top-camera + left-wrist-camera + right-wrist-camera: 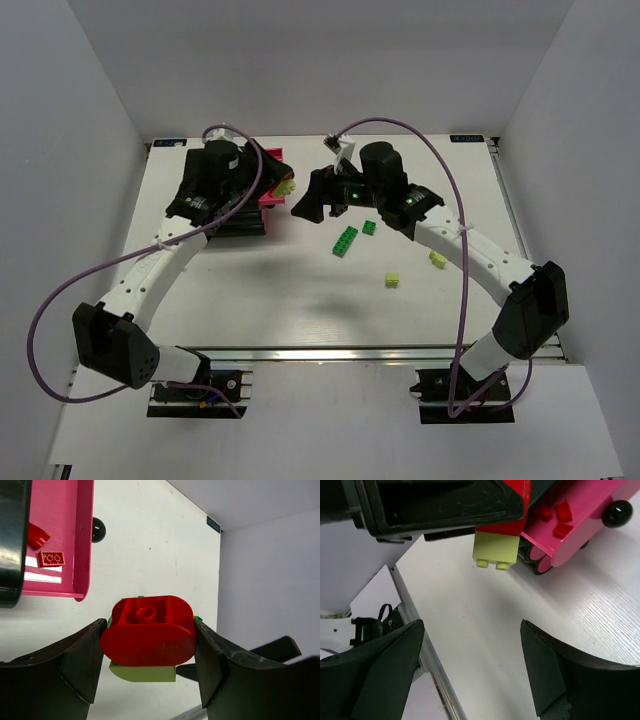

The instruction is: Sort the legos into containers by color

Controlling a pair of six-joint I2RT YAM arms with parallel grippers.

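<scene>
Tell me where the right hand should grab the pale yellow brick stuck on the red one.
Likely best: grip the pale yellow brick by its two flat side faces, on the end that juts free of the red brick. Come from the open side facing the right hand, since the left hand clamps the red brick and covers the rest.

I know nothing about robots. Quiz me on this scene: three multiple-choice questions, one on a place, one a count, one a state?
1. The small flat red plastic bricks lie: A in the pink shallow drawer; B on the floor; C on an arm.
2. Pale yellow plastic bricks loose on the white table: A none; B two; C five.
3. The left gripper is: A open; B shut on a rounded red plastic brick; C unseen.
Key: A, left wrist view shows them inside; B, overhead view shows two; B, its fingers press the brick's sides.
</scene>
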